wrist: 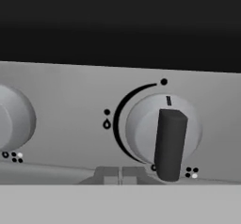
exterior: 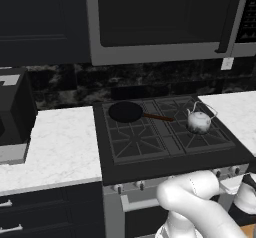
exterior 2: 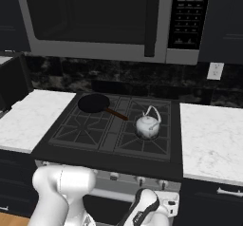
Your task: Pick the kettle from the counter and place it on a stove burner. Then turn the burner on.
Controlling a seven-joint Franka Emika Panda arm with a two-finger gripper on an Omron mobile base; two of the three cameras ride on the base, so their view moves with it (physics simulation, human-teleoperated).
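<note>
Since the kettle (exterior: 199, 121) already sits on the near-right stove burner (exterior: 207, 137), off the surface (exterior: 60, 147), you have only ignition left: your end effector (wrist: 121, 175), closed and holding nothing, faces the knob (wrist: 164, 133).

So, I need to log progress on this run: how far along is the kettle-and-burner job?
Done: the kettle stands on a stove burner at the cooktop's right, off the counter. In hand: the shut gripper sits just below a stove knob. Left: turning that knob; no flame shows.
</note>
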